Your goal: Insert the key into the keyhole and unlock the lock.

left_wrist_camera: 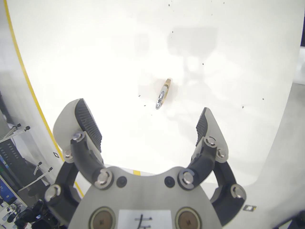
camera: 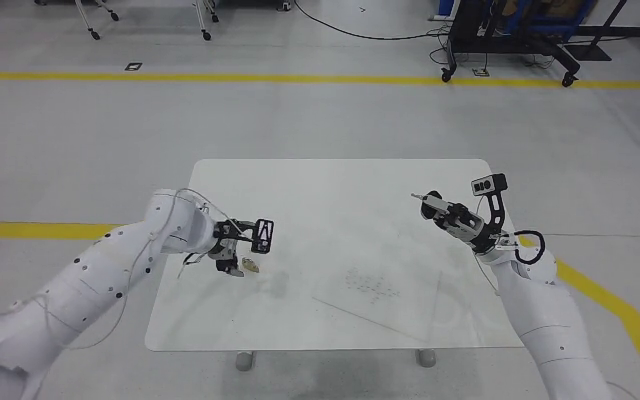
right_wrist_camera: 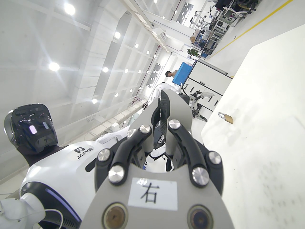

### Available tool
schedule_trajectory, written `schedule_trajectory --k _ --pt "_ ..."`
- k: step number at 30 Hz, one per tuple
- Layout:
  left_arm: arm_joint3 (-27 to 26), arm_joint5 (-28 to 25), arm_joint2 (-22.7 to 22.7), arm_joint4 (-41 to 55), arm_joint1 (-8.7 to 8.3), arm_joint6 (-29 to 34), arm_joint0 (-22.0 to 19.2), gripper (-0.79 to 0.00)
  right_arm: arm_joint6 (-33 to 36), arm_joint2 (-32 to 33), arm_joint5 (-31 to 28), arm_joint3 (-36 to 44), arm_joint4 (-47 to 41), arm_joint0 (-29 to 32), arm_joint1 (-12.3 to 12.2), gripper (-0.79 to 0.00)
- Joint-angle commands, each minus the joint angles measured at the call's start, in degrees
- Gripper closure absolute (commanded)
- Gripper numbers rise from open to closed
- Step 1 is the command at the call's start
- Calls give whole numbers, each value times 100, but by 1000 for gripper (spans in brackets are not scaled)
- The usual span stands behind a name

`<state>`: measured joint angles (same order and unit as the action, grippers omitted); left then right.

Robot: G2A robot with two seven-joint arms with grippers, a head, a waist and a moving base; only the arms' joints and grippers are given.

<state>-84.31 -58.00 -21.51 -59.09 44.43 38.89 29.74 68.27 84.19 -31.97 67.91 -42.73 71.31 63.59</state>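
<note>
lock [left_wrist_camera: 163, 93] lies just ahead of left gripper [left_wrist_camera: 142, 105].

The padlock [camera: 251, 266] is small, with a brass-coloured body and a silver shackle. It lies on the white worktop [camera: 350, 200], in its left part, with nothing gripping it. In the left wrist view the padlock [left_wrist_camera: 163, 94] shows its narrow side, the shackle end pointing toward the spread fingers of the left tool [left_wrist_camera: 149, 122], which do not touch it. If the shackle is locked, I cannot tell. The key [camera: 415, 196] appears only as a thin pale sliver sticking out from the closed tip of the right tool [camera: 424, 200], above the worktop's right part, well apart from the padlock.
</note>
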Motion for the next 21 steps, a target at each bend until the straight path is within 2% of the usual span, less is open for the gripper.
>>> schedule_trajectory --k 1,3,5,6,8,9,11,21 --pt "126 0 633 505 61 268 -461 -785 0 0 0 0 0 0 0 0" --pt "250 0 1070 851 141 473 -810 -763 0 0 0 0 0 0 0 0" --pt "404 0 1177 1070 232 687 -943 -745 0 0 0 0 0 0 0 0" --pt "471 0 1177 1080 283 740 -932 -665 0 0 0 0 0 0 0 0" --pt "604 0 1177 1017 389 740 -893 -603 0 0 0 0 0 0 0 0" --pt "655 0 1177 974 442 740 -867 -526 0 0 0 0 0 0 0 0" --pt "770 0 1177 894 550 740 -820 -483 0 0 0 0 0 0 0 0" --pt "1405 0 1177 340 1076 741 -647 -382 0 0 0 0 0 0 0 0"
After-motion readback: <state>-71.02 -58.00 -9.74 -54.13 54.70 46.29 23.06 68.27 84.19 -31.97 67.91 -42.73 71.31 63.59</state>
